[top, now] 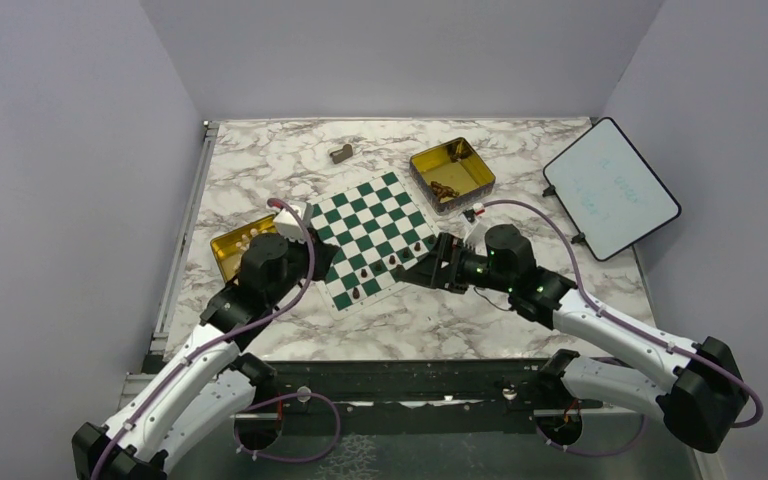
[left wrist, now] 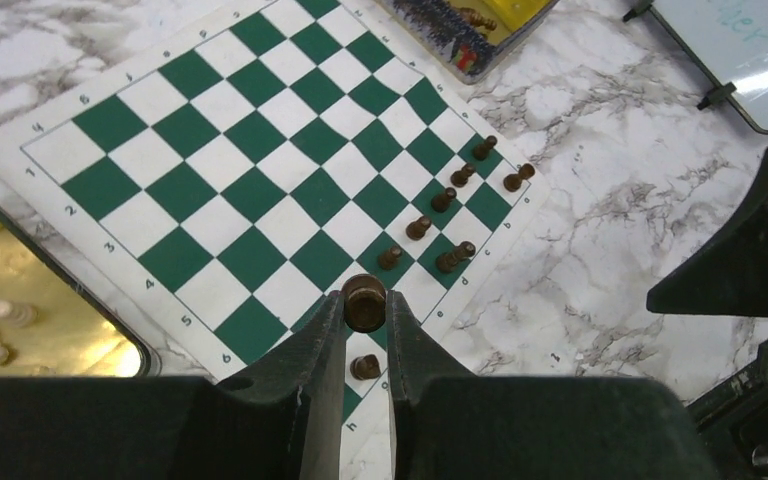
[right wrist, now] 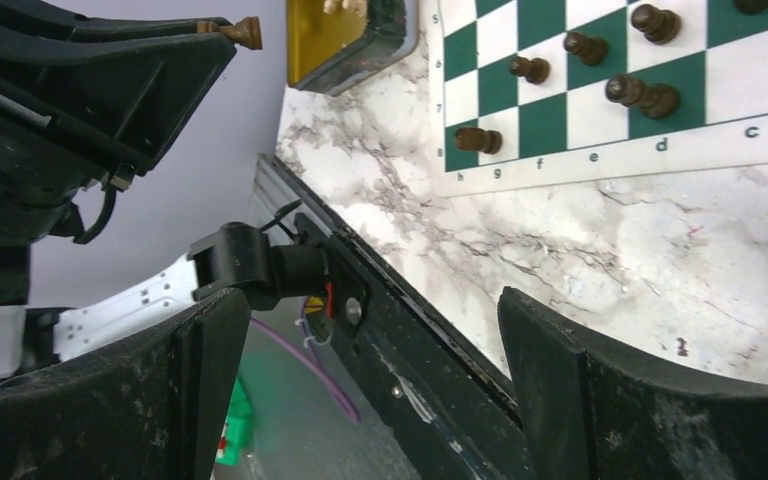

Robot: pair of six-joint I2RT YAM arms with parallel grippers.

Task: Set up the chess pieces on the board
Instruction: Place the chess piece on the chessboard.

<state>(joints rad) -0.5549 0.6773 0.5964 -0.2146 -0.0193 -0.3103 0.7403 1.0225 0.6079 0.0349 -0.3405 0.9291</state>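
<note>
Gotta lower the left gripper (left wrist: 365, 298), clamped on a chess piece (left wrist: 364, 305) over the board's (left wrist: 210, 200) near edge, dead straight onto its square without bumping neighbouring pieces (left wrist: 418, 228), with the right gripper (right wrist: 375, 320) gaping empty alongside.

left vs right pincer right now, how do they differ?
Left pincer is shut on a dark piece; right pincer is open and empty. Left pincer hangs over the board's edge; right pincer is over the marble table beside it. Both have black fingers.

Marble table (top: 260, 160), chess board (top: 375, 235), gold tins (top: 457, 163), block (top: 341, 154)
</note>
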